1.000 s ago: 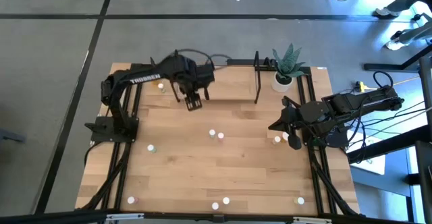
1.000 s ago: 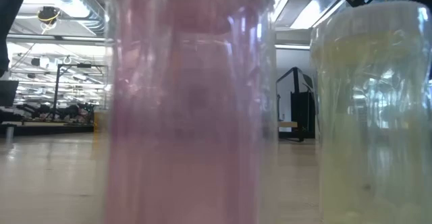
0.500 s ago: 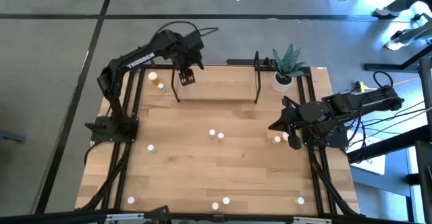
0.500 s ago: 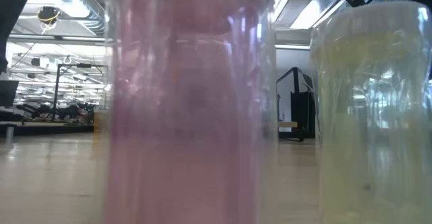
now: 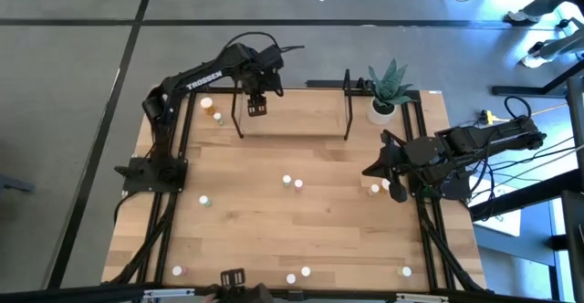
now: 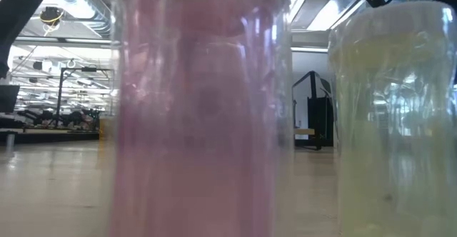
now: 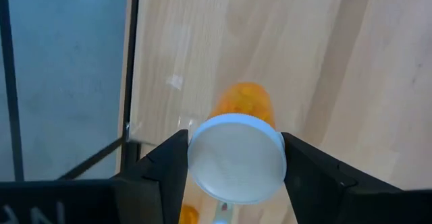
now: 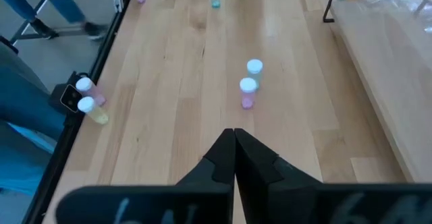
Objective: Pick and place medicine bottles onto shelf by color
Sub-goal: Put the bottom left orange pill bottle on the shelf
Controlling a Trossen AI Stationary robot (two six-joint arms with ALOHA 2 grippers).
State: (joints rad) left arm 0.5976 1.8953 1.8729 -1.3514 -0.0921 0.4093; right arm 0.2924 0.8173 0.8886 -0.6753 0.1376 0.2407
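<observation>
My left gripper [image 5: 256, 109] hangs over the left end of the shelf [image 5: 301, 119], by its black upright loop [image 5: 239, 113], shut on an orange medicine bottle with a white cap [image 7: 236, 158]. One more orange bottle and a small pale one stand left of that loop. Several bottles stand on the table: two at its middle [image 5: 292, 183], one greenish at the left [image 5: 205, 200], others along the near edge [image 5: 305, 271]. My right gripper [image 5: 368, 171] waits shut over the table's right side, holding nothing [image 8: 234, 133]. My left gripper pinches the orange bottle's white cap [image 7: 202, 158] by its round side, one finger [image 7: 162, 173] on each side. The fingers come from above, pointing down. The orange body [image 7: 244, 102] hangs upright below the cap, over the shelf's board [image 7: 324, 62].
A potted plant in a white pot [image 5: 383, 109] stands right of the shelf's right loop [image 5: 347, 102]. A pink bottle [image 6: 200, 123] and a yellowish one [image 6: 393, 123] stand close before the low camera. Another bottle [image 5: 374, 190] stands near my right gripper.
My left gripper has gone toward the table's far edge, from in front of the shelf to over its left end, and its wrist has rolled.
</observation>
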